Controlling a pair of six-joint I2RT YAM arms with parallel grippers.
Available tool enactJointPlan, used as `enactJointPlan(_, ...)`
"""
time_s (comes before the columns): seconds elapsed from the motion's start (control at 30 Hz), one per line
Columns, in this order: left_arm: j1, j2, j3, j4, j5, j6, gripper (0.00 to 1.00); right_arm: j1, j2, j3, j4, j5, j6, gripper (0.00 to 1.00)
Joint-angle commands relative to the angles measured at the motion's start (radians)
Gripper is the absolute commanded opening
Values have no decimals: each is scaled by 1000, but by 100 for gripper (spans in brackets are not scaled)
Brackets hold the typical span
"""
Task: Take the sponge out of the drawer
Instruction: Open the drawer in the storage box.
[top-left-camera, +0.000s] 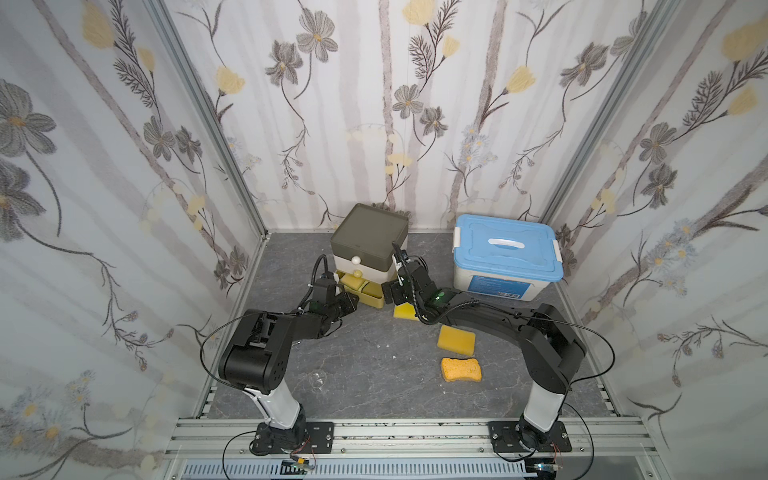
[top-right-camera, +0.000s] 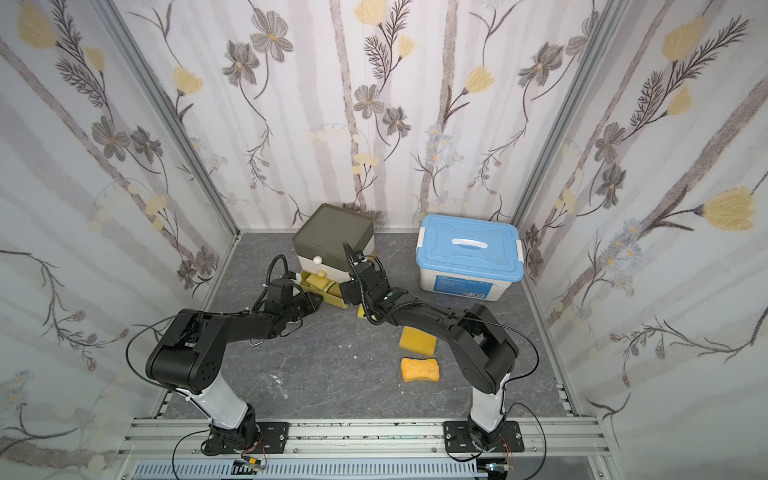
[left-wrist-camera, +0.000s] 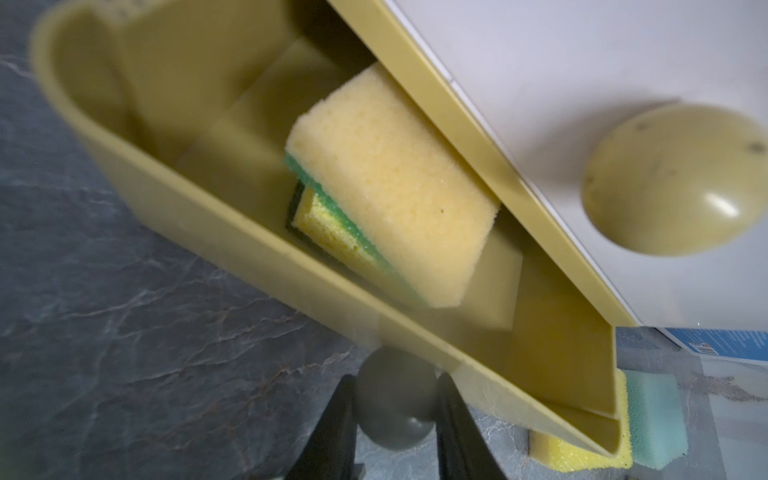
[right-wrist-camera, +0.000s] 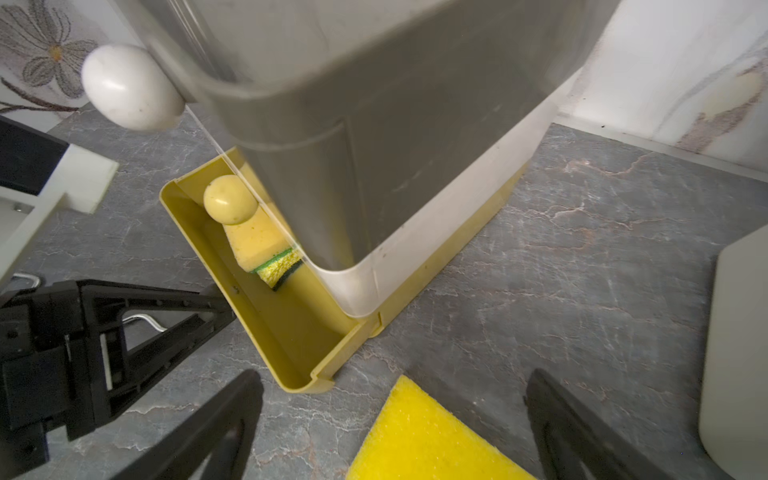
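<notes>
The yellow bottom drawer (top-left-camera: 371, 300) (top-right-camera: 337, 300) of the small olive-topped cabinet (top-left-camera: 370, 232) stands pulled out. In it lies a pale yellow sponge (left-wrist-camera: 395, 187) (right-wrist-camera: 257, 239) with a green layer, on top of a second yellow sponge (left-wrist-camera: 328, 226). My left gripper (left-wrist-camera: 395, 386) (top-left-camera: 353, 301) is shut on the round knob (left-wrist-camera: 395, 405) at the drawer's front. My right gripper (right-wrist-camera: 392, 382) (top-left-camera: 388, 291) hangs open beside the drawer's right corner, over a bright yellow sponge (right-wrist-camera: 424, 440) on the table, with nothing between its fingers.
Two more yellow sponges (top-left-camera: 456, 340) (top-left-camera: 461, 369) lie on the grey table in front of the right arm. A white box with a blue lid (top-left-camera: 507, 253) stands at the back right. The upper drawers are closed, each with a round knob (right-wrist-camera: 129, 87).
</notes>
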Motion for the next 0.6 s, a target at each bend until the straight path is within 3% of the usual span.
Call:
enactJointPlan(0.0,0,-6,-6,-27,-33,15,26,-1,51,48,55,-50,2,100)
enactJointPlan(0.57,4,0,-11,-49,-46,26,26,-55,195,184,34,-27,106,100)
